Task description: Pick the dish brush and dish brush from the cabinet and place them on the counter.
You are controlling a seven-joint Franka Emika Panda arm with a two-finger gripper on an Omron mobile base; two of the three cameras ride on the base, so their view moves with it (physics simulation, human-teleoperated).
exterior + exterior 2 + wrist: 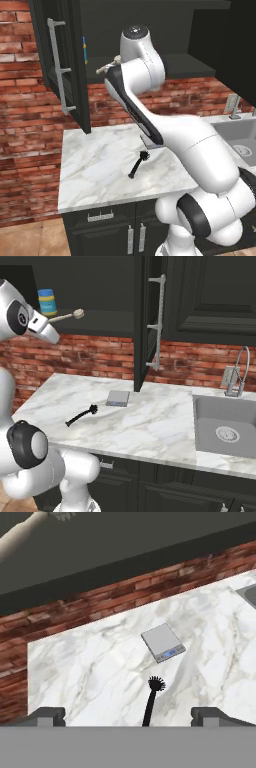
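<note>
The black dish brush (138,165) (82,415) (151,698) lies flat on the white marble counter (95,170) (160,421), bristle head toward the wall. The cream dish brush (66,316) (111,63) rests on the dark shelf of the open cabinet (105,318), and its pale handle (20,537) runs over the shelf and out of the hand view at the upper left. My gripper (128,714) (50,333) hangs above the counter just above shelf height, out in front of the cream brush. Its jaws stand wide open with nothing between them, and the black brush lies well below them.
A flat grey square pad (118,398) (162,643) lies on the counter behind the black brush. A blue and yellow can (47,302) stands on the shelf. Open cabinet doors (60,65) (147,321) hang out over the counter. The sink (225,431) and faucet (240,371) are at the right.
</note>
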